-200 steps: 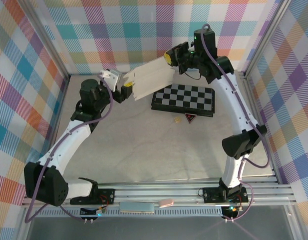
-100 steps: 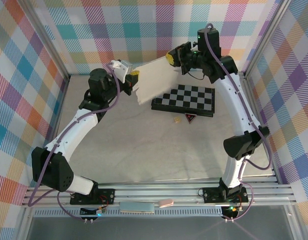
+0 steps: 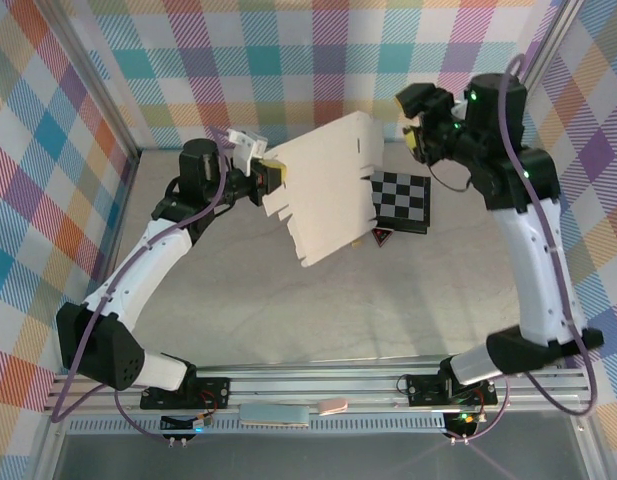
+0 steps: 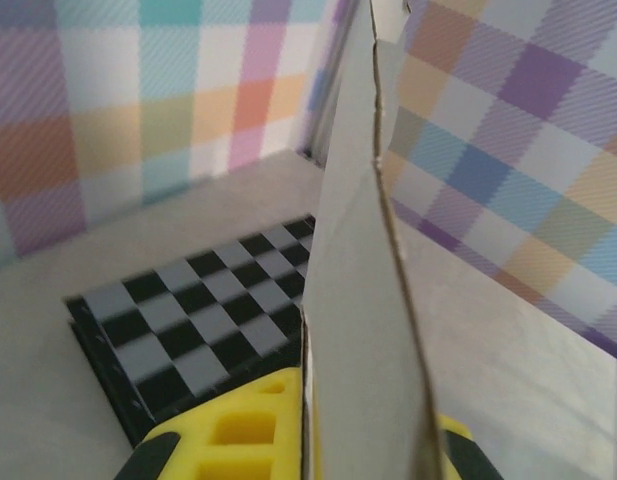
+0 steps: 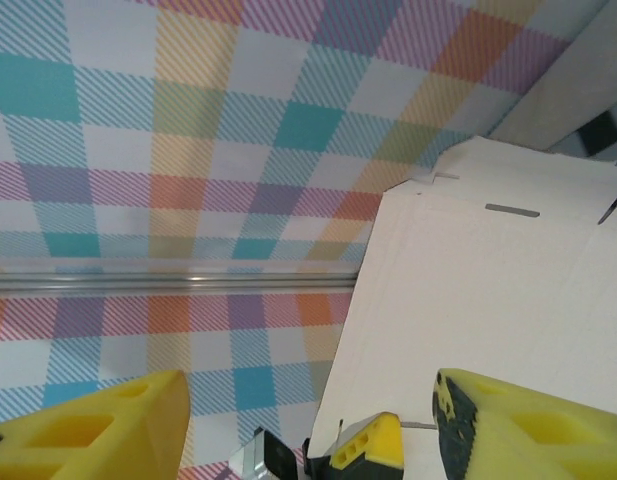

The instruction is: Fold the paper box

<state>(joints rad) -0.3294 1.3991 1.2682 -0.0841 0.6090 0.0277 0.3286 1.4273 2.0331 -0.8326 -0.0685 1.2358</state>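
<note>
Above desk point(image 3: 268, 300), paper box point(image 3: 328, 195) held aloft, tilted, edge clenched by left pincer point(image 3: 271, 172); right pincer point(image 3: 420, 125) released, apart from box; chessboard point(image 3: 406, 196) partly hidden behind.

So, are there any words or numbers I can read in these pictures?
No text can be read anywhere.
On the paper box: plain, no print.
On the checkered board: squares, no letters.
On the small dark tile: a red triangle mark, too small to read.

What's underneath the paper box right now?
The checkered board lies below the paper box: its right part shows, its left part is covered. A small triangular piece peeks out beside it.
</note>
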